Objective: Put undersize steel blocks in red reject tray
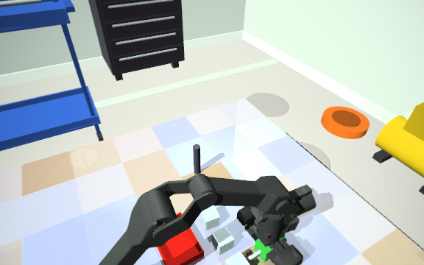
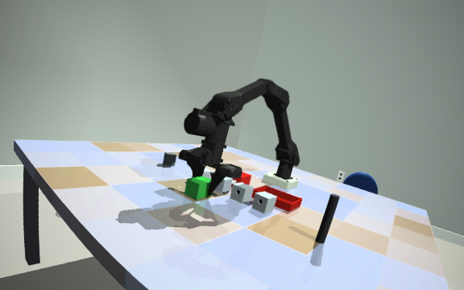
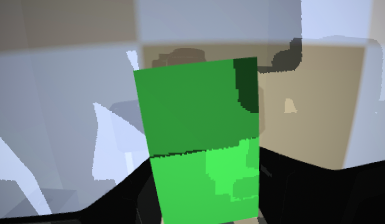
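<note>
- Hand (image 1: 266,247) (image 2: 206,183) (image 3: 198,150) clamped on gauge (image 1: 262,249) (image 2: 196,188) (image 3: 200,107), low over the surface (image 1: 330,235) (image 2: 127,209) (image 3: 318,115).
- Top view: pin's long axis points about 8 o'clock, toward near block (image 1: 237,260). Can't tell if it's in the bore.
- Tray (image 1: 182,244) (image 2: 290,203) at 9 o'clock from hand.
- Next, probably: line up, push along that axis; skew could jam it.

Top view: raised, oblique, arm near. Exterior: farther, across the worktop (image 1: 105,191) (image 2: 135,242). Wrist: close-up, downward. First two share arm (image 1: 241,191) (image 2: 252,90).
</note>
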Motion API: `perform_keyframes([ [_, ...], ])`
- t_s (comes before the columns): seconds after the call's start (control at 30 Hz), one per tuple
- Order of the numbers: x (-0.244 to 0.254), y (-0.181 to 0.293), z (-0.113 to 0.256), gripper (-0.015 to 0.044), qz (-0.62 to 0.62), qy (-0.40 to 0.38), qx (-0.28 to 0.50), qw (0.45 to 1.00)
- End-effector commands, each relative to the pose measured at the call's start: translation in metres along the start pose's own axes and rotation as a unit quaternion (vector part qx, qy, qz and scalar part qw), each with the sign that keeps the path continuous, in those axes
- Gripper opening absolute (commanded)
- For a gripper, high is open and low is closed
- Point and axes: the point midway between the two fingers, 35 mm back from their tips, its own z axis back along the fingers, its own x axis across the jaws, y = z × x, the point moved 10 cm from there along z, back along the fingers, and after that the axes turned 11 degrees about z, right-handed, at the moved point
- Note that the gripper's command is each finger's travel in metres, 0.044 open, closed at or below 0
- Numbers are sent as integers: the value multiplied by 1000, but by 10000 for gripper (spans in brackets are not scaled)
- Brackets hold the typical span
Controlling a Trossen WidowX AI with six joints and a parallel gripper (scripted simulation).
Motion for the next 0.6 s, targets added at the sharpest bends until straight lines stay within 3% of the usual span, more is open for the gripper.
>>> perform_keyframes([
  [0.0,-1,-3,4,0,-3,2,-6,1000],
  [0.57,-1,-4,48,0,-1,-6,17,1000],
])
